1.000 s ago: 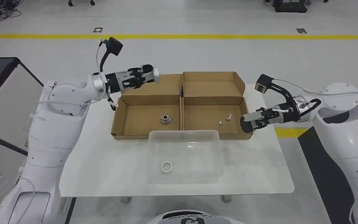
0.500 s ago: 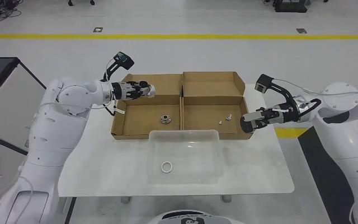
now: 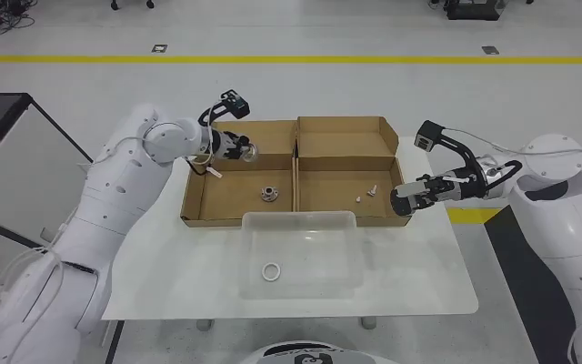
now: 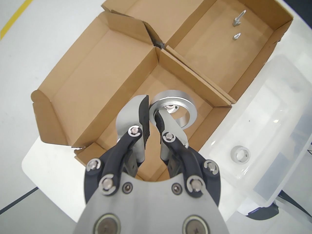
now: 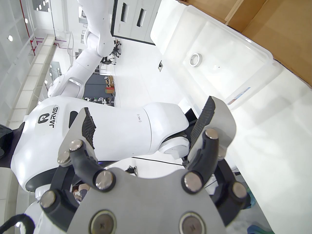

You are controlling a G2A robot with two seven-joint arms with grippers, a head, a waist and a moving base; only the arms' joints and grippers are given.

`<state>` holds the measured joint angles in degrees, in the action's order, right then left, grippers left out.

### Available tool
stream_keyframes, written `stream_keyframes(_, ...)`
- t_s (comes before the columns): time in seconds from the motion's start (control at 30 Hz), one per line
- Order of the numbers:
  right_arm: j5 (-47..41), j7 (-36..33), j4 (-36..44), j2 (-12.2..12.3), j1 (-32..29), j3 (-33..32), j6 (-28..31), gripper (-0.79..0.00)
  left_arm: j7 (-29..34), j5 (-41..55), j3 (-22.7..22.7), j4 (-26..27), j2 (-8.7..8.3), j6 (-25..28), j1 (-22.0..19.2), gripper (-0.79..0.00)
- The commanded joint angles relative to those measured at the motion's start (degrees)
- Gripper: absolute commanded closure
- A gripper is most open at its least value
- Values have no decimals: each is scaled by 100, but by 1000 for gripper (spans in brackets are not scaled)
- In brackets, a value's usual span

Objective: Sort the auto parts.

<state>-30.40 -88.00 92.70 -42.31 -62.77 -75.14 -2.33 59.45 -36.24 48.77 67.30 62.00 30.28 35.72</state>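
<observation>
My left gripper (image 4: 151, 113) is shut on the rim of a silver metal ring (image 4: 173, 105), held above the left cardboard box (image 3: 211, 196); the ring (image 3: 249, 152) hangs over that box's back part. A flanged metal part (image 3: 268, 192) lies on the left box's floor. Two small silver bolts (image 3: 366, 193) lie in the right cardboard box (image 3: 332, 191). A white ring (image 3: 271, 271) rests in the clear plastic bin (image 3: 341, 223). My right gripper (image 5: 148, 115) stands open with nothing in it, beside the right box's outer wall (image 3: 398, 202).
The two boxes sit side by side at the table's back, their lids folded back. The clear bin stands directly in front of them. Bare white tabletop (image 3: 155, 273) lies left and right of the bin.
The left arm came down from over the back edge of the left box's lid toward the box's back part, carrying the ring. The right arm stayed still.
</observation>
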Motion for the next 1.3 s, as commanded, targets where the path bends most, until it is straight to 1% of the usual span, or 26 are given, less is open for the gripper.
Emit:
stream_keyframes(0.0, 0, 0, 0, 0, 0, 0, 0, -785, -63, -66, -210, -233, 76, 36, -97, 0)
stream_keyframes(0.27, 0, 0, 0, 0, 0, 0, 0, -785, -132, -452, -976, -909, 386, 214, -314, 0)
stream_keyframes(0.6, 0, 0, 0, 0, 0, 0, 0, -785, -397, -1265, -1688, -1550, 739, 252, -482, 0)
stream_keyframes(0.9, 0, 0, 0, 0, 0, 0, 0, -785, -634, -1447, -2064, -2331, 1091, 272, -630, 0)
stream_keyframes(1.07, 0, 0, 0, 0, 0, 0, 0, -785, -817, -1582, -2195, -2743, 1251, 293, -693, 0)
stream_keyframes(1.27, 0, 0, 0, 0, 0, 0, 0, -785, -980, -1605, -2277, -3115, 1427, 332, -751, 0)
